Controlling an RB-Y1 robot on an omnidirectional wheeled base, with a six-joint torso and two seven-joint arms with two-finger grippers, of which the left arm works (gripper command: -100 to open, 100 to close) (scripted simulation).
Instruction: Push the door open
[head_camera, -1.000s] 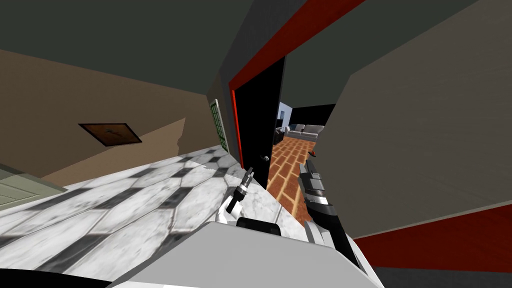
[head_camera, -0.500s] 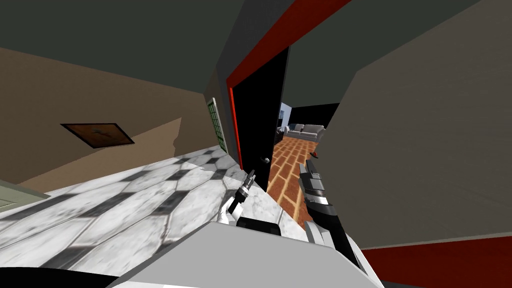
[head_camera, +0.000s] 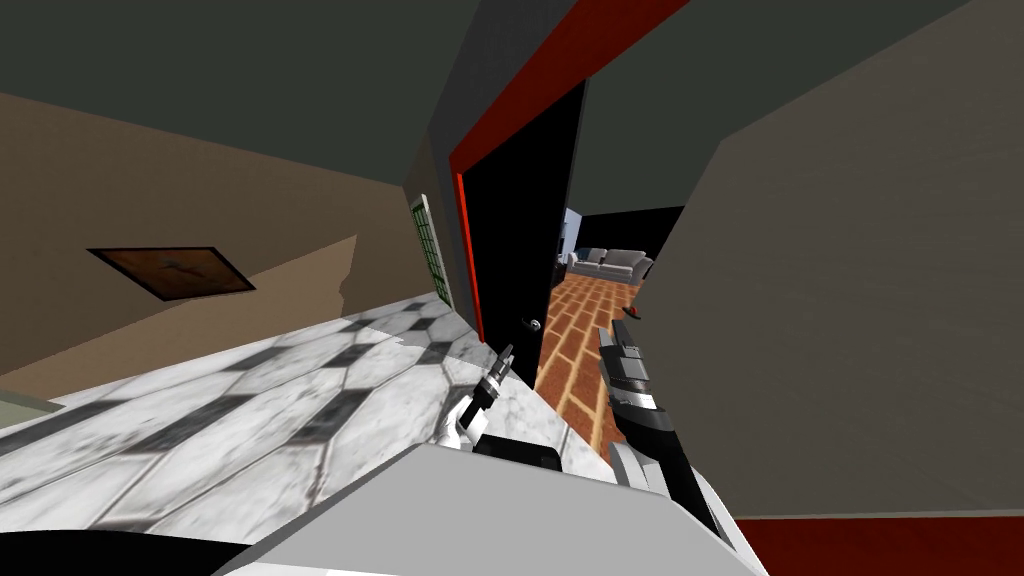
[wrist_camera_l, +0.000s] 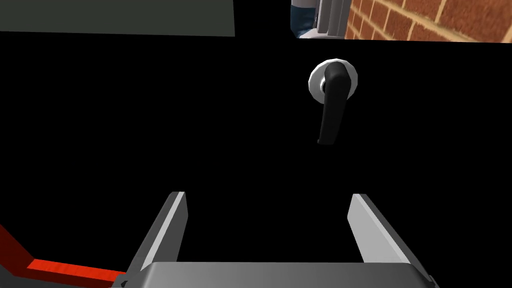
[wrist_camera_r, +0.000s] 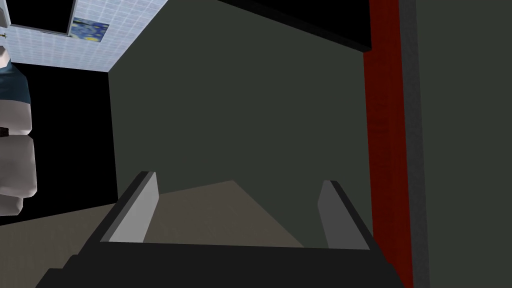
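Observation:
A black door (head_camera: 515, 230) in a red frame (head_camera: 465, 240) stands partly open ahead of me. Its dark lever handle (head_camera: 534, 323) on a pale round plate sits near the door's free edge. My left gripper (head_camera: 505, 356) is open and hangs just short of the door face, a little below the handle. In the left wrist view the black door (wrist_camera_l: 150, 125) spans the picture, the handle (wrist_camera_l: 332, 102) lies beyond the open left gripper (wrist_camera_l: 267, 210). My right gripper (head_camera: 612, 335) points into the gap beside the door; its fingers (wrist_camera_r: 145, 205) stand open, holding nothing.
Through the gap lies a brick-patterned floor (head_camera: 575, 350) and a light sofa (head_camera: 612, 262). A large grey-brown wall (head_camera: 850, 300) closes in on my right. Marble floor tiles (head_camera: 250, 400) spread to the left, with a framed picture (head_camera: 170, 272) on the tan wall.
I have turned and edged toward the door: the picture on the wall slid left and the door looms slightly larger. The right arm holds its pose; the left has shifted slightly to the right.

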